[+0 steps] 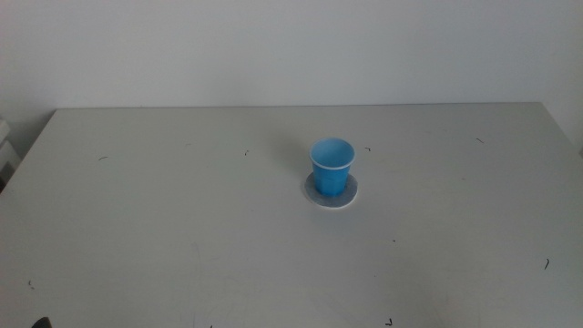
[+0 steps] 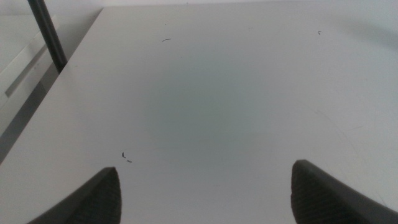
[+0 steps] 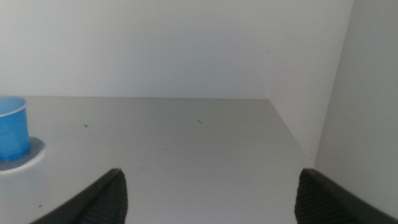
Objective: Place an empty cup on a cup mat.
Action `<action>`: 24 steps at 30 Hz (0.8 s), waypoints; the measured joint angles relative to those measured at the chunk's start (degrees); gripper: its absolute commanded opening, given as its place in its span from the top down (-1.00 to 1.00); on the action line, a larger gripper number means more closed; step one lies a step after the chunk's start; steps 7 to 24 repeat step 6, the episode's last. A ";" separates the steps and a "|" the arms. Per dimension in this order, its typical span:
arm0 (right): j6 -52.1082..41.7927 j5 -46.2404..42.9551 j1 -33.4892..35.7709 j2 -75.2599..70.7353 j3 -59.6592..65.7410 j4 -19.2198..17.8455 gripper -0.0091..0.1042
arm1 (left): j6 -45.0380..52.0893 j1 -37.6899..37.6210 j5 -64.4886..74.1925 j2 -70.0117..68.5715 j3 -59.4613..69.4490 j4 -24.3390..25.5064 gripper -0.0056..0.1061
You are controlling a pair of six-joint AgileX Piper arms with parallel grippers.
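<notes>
The blue cup stands upright on the grey round cup mat near the middle of the table, a little right of centre. It looks empty inside. The right wrist view also shows the cup on the mat. My left gripper is open and empty over bare table near the table's left side. My right gripper is open and empty, away from the cup. Neither arm shows in the middle view, apart from a dark tip at the bottom edge.
The grey table carries small dark specks. A white wall runs behind it. A dark pole stands off the table's left edge in the left wrist view. A white wall panel rises beside the table's right edge.
</notes>
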 measured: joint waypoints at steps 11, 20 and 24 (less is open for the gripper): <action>0.00 0.00 0.00 0.00 0.00 0.00 -0.82 | 0.00 0.00 -0.75 0.00 0.83 0.00 -0.81; 0.00 0.00 0.00 0.00 0.00 0.00 -0.82 | 0.00 0.00 -0.75 0.00 0.83 0.00 -0.81; 0.00 0.00 0.00 0.00 0.00 0.00 -0.82 | 0.00 0.00 -0.75 0.00 0.83 0.00 -0.81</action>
